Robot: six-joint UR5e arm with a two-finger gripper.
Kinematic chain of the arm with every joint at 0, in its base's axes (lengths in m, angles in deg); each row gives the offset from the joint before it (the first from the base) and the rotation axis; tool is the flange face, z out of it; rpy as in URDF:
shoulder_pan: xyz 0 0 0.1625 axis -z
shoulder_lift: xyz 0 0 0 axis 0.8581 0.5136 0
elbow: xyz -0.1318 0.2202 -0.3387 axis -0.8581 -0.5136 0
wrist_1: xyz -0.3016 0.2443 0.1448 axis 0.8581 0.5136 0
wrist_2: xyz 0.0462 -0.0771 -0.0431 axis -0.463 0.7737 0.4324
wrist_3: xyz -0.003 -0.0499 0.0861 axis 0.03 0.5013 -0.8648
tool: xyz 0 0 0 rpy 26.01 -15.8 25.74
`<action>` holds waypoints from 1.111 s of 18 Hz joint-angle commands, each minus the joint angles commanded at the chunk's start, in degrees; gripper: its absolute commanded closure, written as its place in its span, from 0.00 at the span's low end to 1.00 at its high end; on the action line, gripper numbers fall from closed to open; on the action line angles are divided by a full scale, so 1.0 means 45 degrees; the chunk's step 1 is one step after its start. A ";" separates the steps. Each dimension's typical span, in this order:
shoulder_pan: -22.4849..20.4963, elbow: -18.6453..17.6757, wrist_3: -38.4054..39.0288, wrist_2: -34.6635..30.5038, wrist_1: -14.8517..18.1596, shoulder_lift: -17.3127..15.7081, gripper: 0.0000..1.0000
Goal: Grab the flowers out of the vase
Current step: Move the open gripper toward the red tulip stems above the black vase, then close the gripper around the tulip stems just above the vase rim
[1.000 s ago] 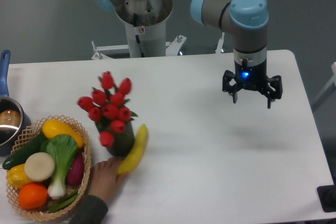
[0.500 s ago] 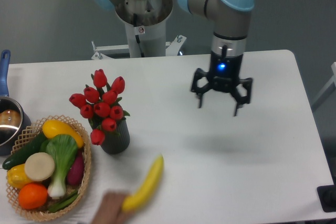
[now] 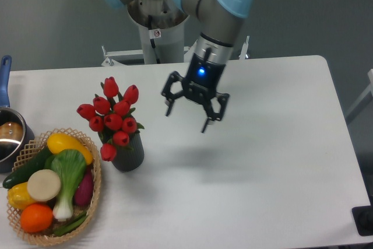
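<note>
**A:** What has moved since a moment ago?

**B:** Going left to right: the hand and the banana that were at the near edge are gone from view, the flowers and the vase stand where they stood half a second back, and my end effector has swung left from the right half of the surface toward the middle.

**A:** Where does that leave the tulips?

**B:** Upright in the vase, left of centre, just beside the wicker basket of vegetables. The blue-handled pot sits at the far left edge.

**A:** And why do you hang there, tilted?

**B:** I judge I'm lining up on the bunch. My fingers are spread wide and hold nothing, above the surface, to the right of the blooms and clearly apart from them. Open like this, they could close around the stems once I'm over them.
</note>
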 joint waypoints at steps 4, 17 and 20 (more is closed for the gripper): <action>0.0291 -0.0511 -0.0332 0.0945 -0.0019 -0.0276 0.00; 0.1582 -0.0276 -0.0704 0.1864 -0.0117 0.1112 0.31; 0.1582 -0.0394 -0.0782 0.1708 -0.0117 0.1014 0.88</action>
